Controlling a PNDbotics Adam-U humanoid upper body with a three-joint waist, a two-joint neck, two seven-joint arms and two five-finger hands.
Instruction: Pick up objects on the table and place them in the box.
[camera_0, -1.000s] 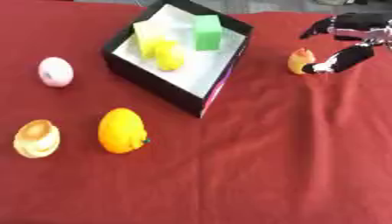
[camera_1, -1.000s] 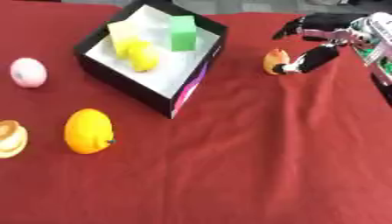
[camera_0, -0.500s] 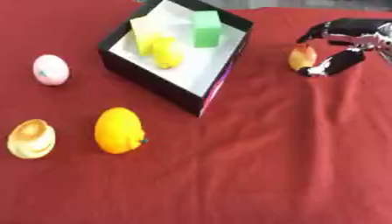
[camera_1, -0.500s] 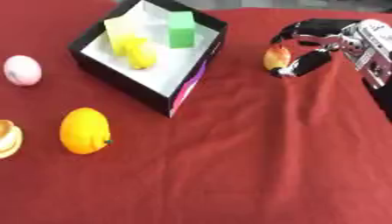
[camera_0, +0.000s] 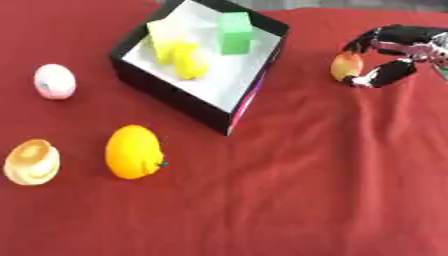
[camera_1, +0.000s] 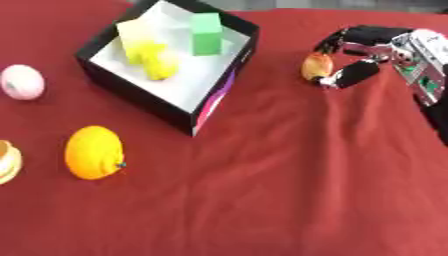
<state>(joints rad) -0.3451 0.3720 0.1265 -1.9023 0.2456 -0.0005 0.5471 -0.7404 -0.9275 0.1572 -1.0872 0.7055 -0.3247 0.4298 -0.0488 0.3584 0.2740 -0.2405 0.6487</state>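
Tan shell-like thing (camera_1: 7, 161) — cut by the left edge

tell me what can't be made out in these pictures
- Small orange-yellow fruit-like object: the right hand curls around it; its far side is hidden and both views blur its kind.
- Round tan layered object: cut off by the left edge in the right eye view.
- Yellow items in the black box with white lining: they overlap beside the green block; shapes unclear.
- Left hand: outside both views.
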